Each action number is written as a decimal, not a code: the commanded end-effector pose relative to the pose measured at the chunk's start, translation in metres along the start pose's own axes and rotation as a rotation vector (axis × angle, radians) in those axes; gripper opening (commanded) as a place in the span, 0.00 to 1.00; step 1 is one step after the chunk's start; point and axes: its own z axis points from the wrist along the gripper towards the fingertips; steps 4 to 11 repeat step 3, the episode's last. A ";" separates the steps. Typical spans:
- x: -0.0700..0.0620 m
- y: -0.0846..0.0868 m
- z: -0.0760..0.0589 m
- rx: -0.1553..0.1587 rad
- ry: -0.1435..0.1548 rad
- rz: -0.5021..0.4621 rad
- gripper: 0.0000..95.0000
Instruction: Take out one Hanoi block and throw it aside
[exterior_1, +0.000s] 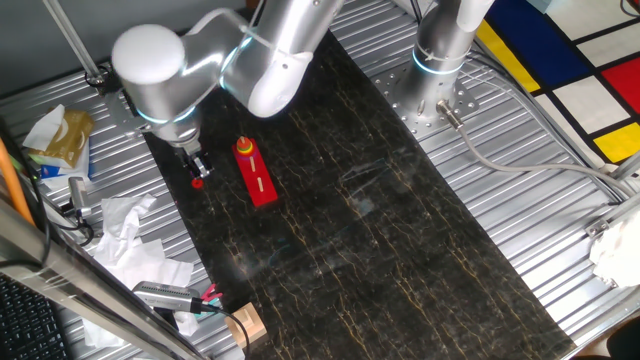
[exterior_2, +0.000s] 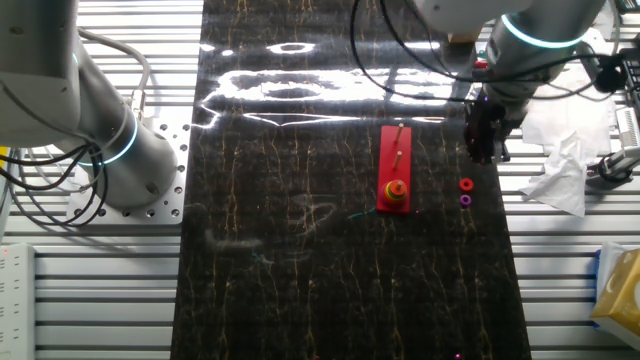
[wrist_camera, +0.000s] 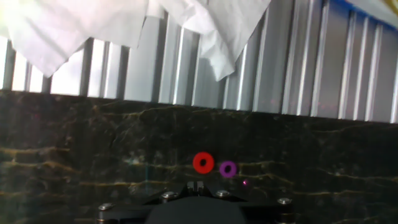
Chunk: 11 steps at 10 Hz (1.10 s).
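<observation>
The Hanoi block (wrist_camera: 203, 163) is a tiny red ring lying flat on the black mat, just beyond my fingertips in the hand view. It also shows in one fixed view (exterior_1: 198, 182) and in the other fixed view (exterior_2: 466, 185). A tiny purple ring (wrist_camera: 228, 168) lies right beside it. My gripper (wrist_camera: 196, 185) hovers just above the mat, close over the red ring, with its fingers together and nothing between them. It shows in both fixed views too (exterior_1: 197, 164) (exterior_2: 484, 150). The long red bar with upright wooden pegs (exterior_1: 259, 180) lies nearby with rings stacked on one end.
Crumpled white paper (wrist_camera: 205, 25) lies on the ribbed metal table just past the mat's edge. A second arm's base (exterior_1: 440, 60) stands at the far side. A wooden block (exterior_1: 245, 325) and tools lie near the mat's corner.
</observation>
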 end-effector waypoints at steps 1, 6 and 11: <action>0.000 -0.001 -0.002 -0.015 -0.011 0.016 0.00; 0.001 -0.001 -0.004 -0.029 -0.034 0.023 0.00; 0.001 -0.001 -0.004 -0.029 -0.034 0.023 0.00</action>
